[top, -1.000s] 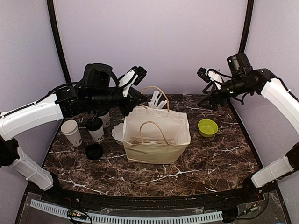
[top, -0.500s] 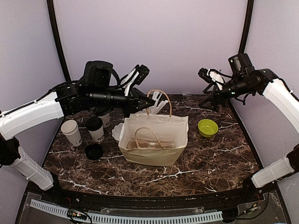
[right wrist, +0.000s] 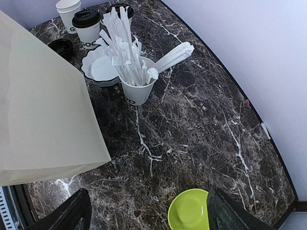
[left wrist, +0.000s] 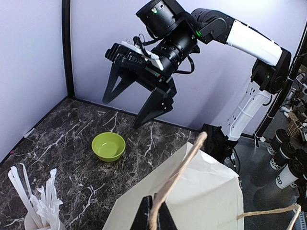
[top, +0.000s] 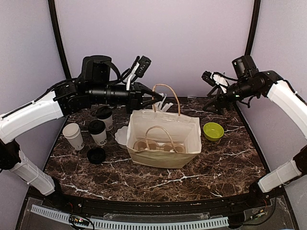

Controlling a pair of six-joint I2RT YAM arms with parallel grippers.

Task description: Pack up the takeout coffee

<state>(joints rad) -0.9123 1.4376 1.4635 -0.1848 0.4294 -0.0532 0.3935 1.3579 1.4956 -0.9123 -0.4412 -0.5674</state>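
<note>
Two lidded white coffee cups [top: 99, 132] [top: 105, 116] stand at the table's left; they also show in the right wrist view [right wrist: 88, 28] [right wrist: 126, 9]. A cream paper bag [top: 163, 139] stands open mid-table, with a brown cup carrier [top: 153, 145] inside. My left gripper [top: 154, 99] is shut on the bag's far twine handle [left wrist: 177, 175] and holds it up; its fingertips [left wrist: 144, 215] pinch the twine. My right gripper [top: 216, 101] is open and empty, raised above the back right of the table, fingers [right wrist: 72, 213] wide apart.
An unlidded white cup [top: 73, 135] and a loose black lid [top: 96, 155] sit at the left. A white scalloped bowl [top: 122, 135] lies beside the bag. A cup of straws [right wrist: 136, 88] stands behind the bag. A green bowl [top: 213, 130] sits right of the bag.
My left gripper has lifted the bag's far handle up and rightward. The bag's mouth has opened and shifted slightly right, showing the carrier inside. The right arm has barely moved.
</note>
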